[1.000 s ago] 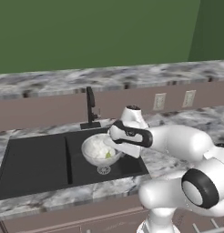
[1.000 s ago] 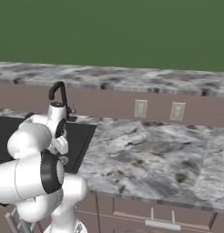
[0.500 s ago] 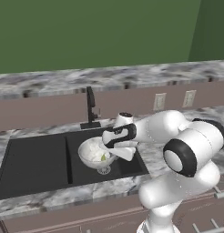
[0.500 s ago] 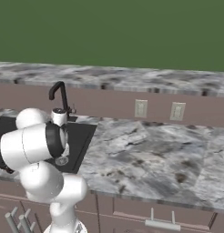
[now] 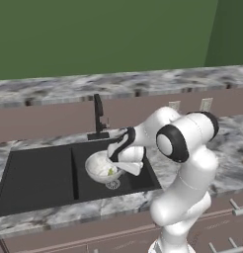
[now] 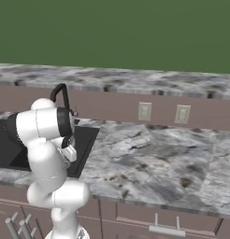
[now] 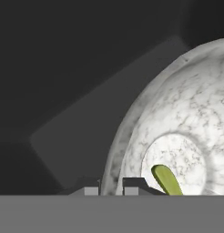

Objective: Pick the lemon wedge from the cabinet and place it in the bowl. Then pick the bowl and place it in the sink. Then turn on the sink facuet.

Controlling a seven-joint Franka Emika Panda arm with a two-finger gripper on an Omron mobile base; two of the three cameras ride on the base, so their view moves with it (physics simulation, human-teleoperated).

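We see the tool clamped on the rim of the bowl, one fingertip outside the wall and the other inside it, so the rim sits btwn them. In the hand view the bowl's marbled inside spreads up and to the right of the tool, w/ the lemon wedge lying on the bowl's pale floor just beside the inner fingertip. From the left base view we read the bowl as tilted, its mouth facing up and toward the camera, held over the right basin of the sink; the silver drain shows just below it, and we can't tell whether the bowl's foot touches the basin floor. The wedge shows there as a small green spot low inside the bowl. The sink facuet stands upright behind the tool, at the back edge of the sink, apart from the bowl. The marbled tabletop runs off to the tool's right, w/ two wall outlets above it.
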